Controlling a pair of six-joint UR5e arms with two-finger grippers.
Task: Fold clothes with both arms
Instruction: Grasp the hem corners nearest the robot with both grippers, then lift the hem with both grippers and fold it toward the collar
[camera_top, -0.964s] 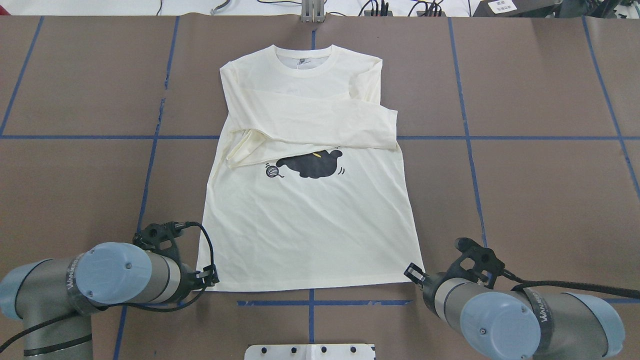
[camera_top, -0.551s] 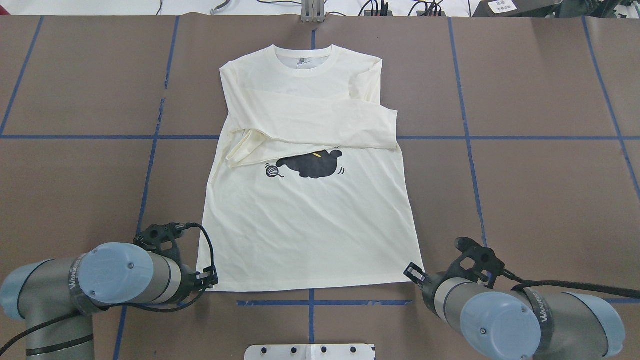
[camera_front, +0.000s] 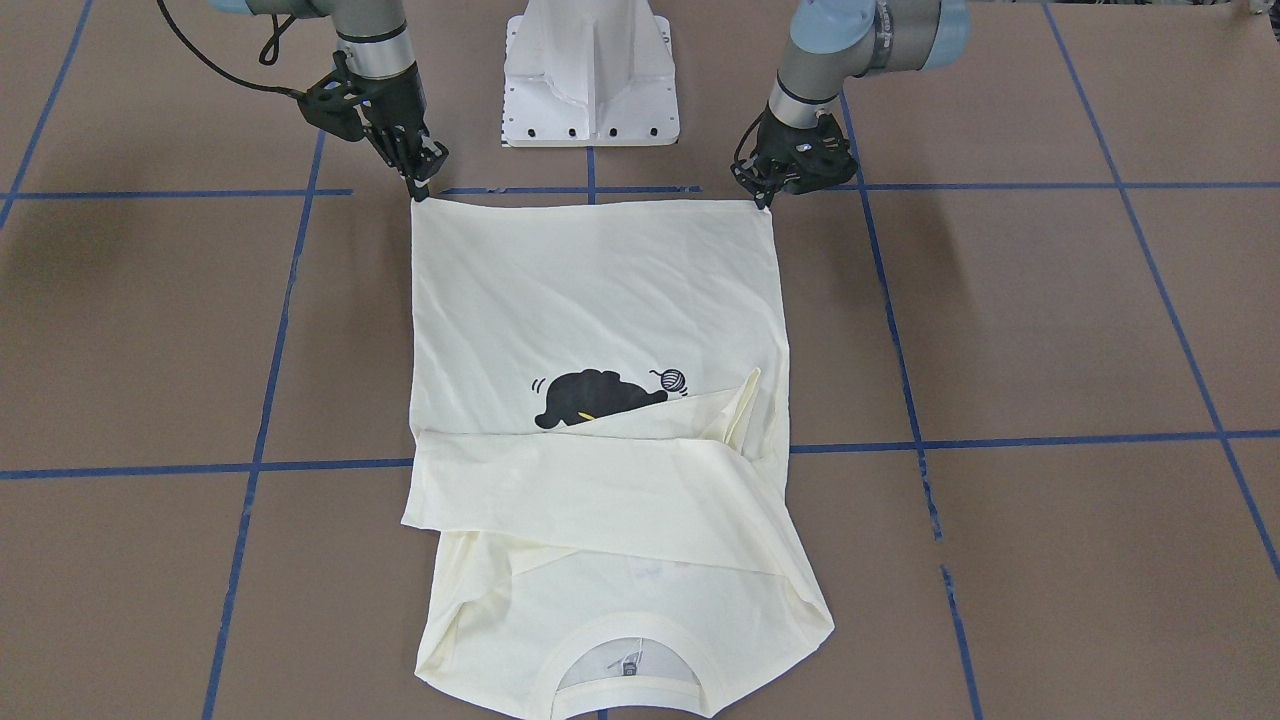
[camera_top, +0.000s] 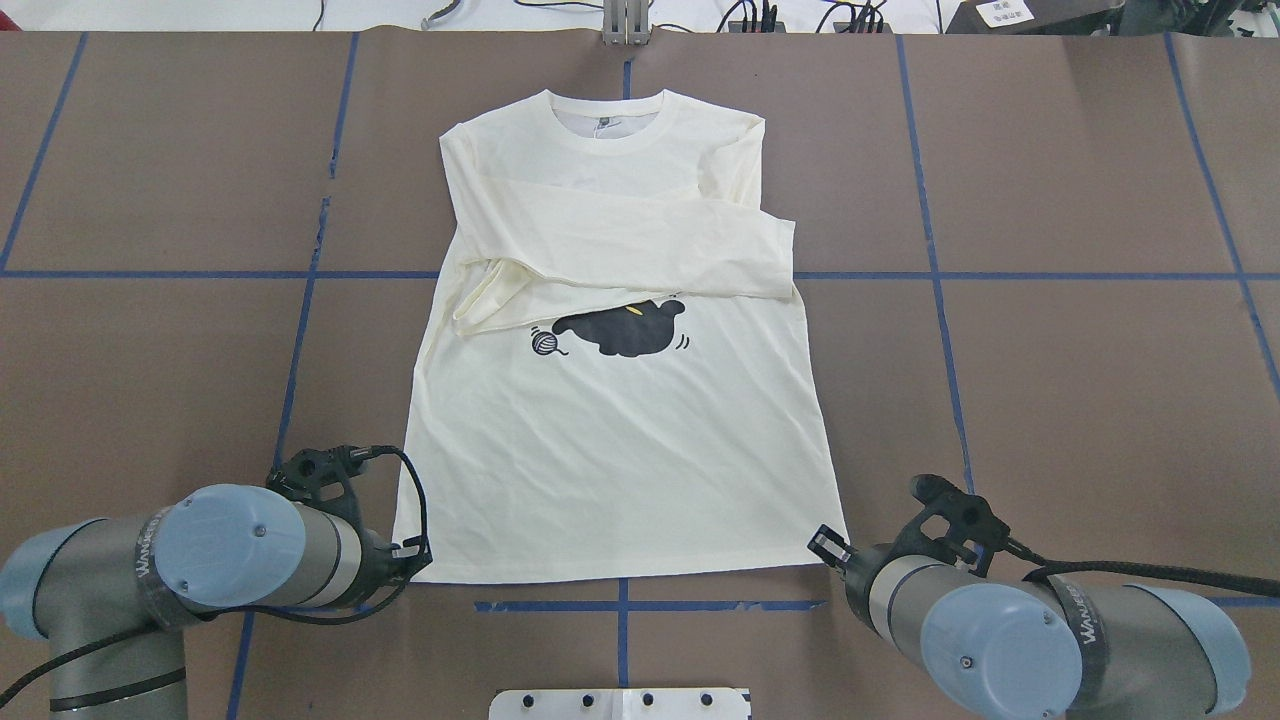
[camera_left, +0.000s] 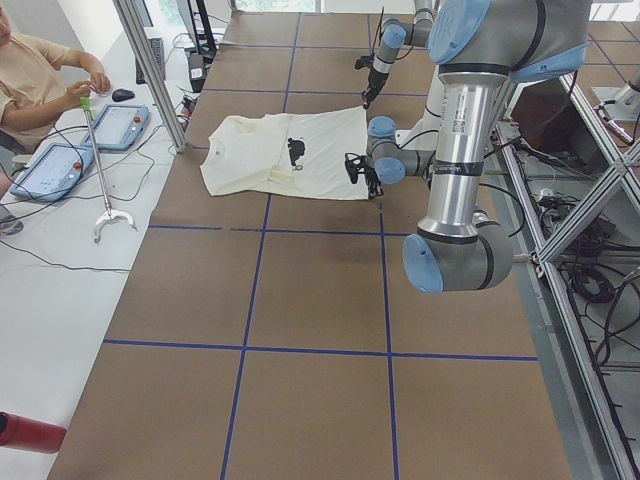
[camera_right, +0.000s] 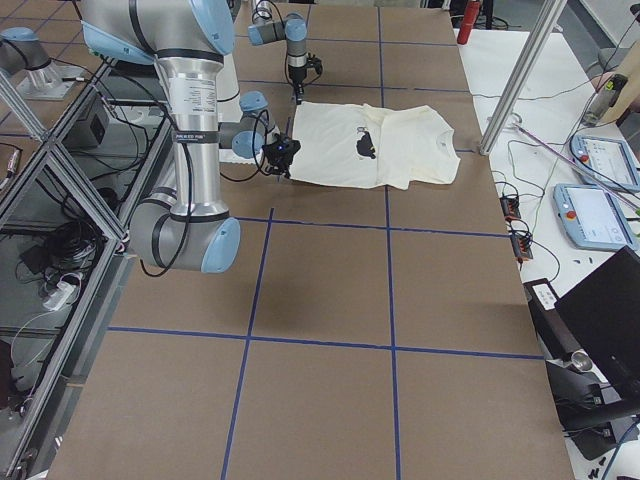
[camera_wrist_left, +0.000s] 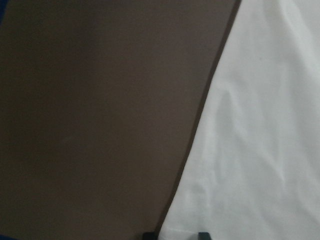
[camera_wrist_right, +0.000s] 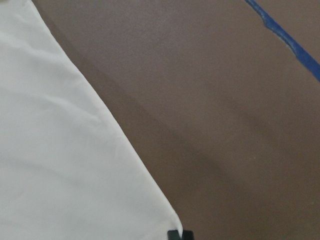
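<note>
T-shirt (camera_top: 620, 450), long axis away from robot, collar (camera_top: 605, 125) far (left tool (camera_top: 413, 558) closing at hem corner (camera_front: 765, 208), right tool (camera_top: 825, 548) tight on other)

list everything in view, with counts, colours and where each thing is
T-shirt: one, cream with black cat print, flat mid-table, sleeves folded across the chest, collar away from the robot
table: one, brown, under everything
tape lines: several, blue, gridding the table
pedestal base: one, white, at the robot's table edge
pendants: two, blue-grey, on the bench across the table
person: one, beside the pendants
arms: two, grey with light blue caps, left arm and right arm flanking the hem
left tool: one, black, closing at the hem's left corner
right tool: one, black, shut on the hem's right corner
</note>
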